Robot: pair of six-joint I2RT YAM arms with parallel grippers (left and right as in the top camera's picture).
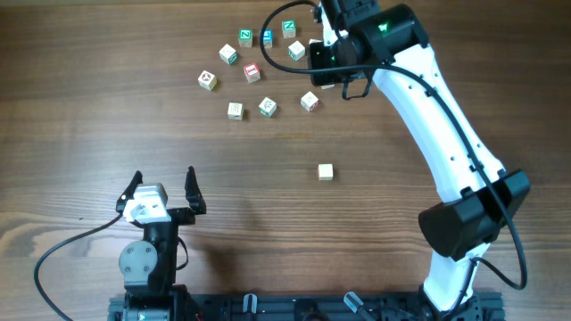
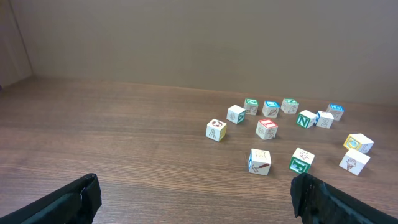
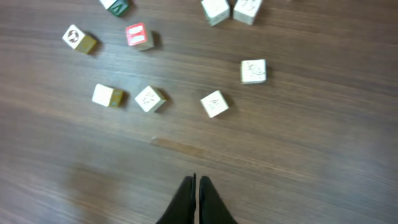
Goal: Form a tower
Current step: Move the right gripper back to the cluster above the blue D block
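The lone pale cube (image 1: 326, 171) stands by itself on the bare wood near the middle of the table (image 1: 89, 134), well apart from every other block. From straight above I see only its pale top face, so I cannot tell whether anything is stacked beneath it. Neither wrist view shows it. Farther from my bases the loose cubes (image 1: 268, 107) lie scattered singly, none touching the lone one. Among them are a red-faced cube (image 1: 252, 72), a green-faced cube (image 1: 245, 37) toward the far edge of the scatter, and a pale cube (image 1: 310, 101) that is the nearest of them to the lone one. My right arm (image 1: 446, 134) reaches in a long white sweep over the right end of this scatter. My right pincer (image 3: 196, 179) is pressed together there, tip against tip, pinching nothing. In its wrist view the dark tips point at open wood, with another pale cube (image 3: 214, 103) a little beyond them and the red-faced one off to the upper left. My left pincer (image 1: 162, 180) hangs well above the table at the near left, spread wide with both black fingers apart. It is far from all the cubes, which its own camera shows strewn across the wood ahead.
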